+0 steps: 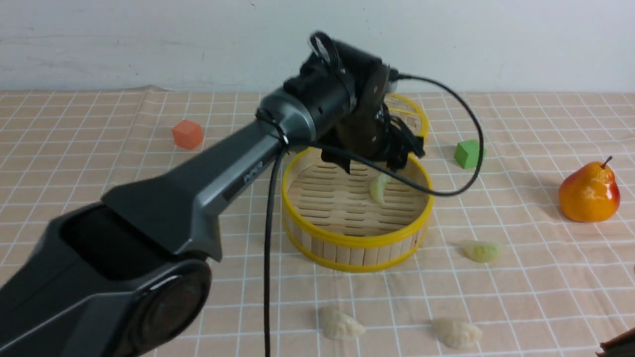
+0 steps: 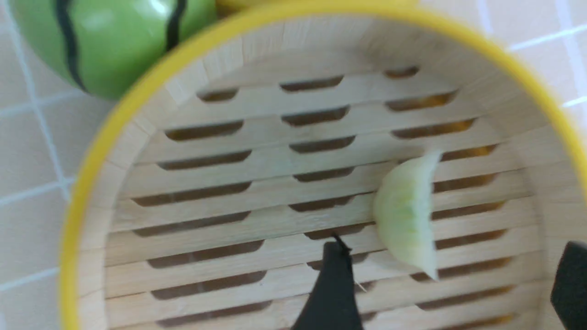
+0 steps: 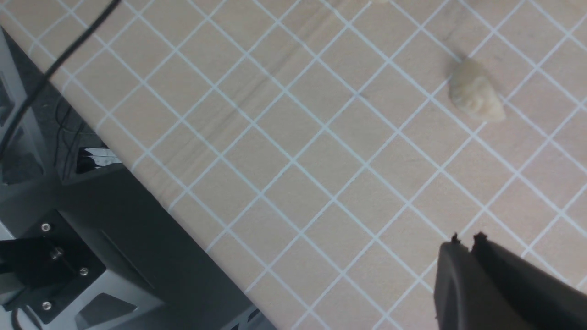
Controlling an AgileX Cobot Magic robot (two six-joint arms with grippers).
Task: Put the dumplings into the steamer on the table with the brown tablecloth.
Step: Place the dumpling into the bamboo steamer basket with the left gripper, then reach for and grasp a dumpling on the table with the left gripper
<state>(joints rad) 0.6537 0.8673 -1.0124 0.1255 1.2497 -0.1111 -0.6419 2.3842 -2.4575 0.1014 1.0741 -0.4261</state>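
Where arm overlaps, steamer, lid part-hidden

I get even, soft light in the front view — the pear throws a faint shadow leftward. My left wrist feed is motion-blurred, the steamer rim smeared; right wrist is sharp.

Round bamboo steamer with yellow rims was blurred and cropped by the frame in the left wrist view. From the front, the grey left arm covered part of its far rim. Flat woven yellow-rimmed lid beyond was mostly hidden. Green black-striped ball and right gripper were cut off at picture edges.
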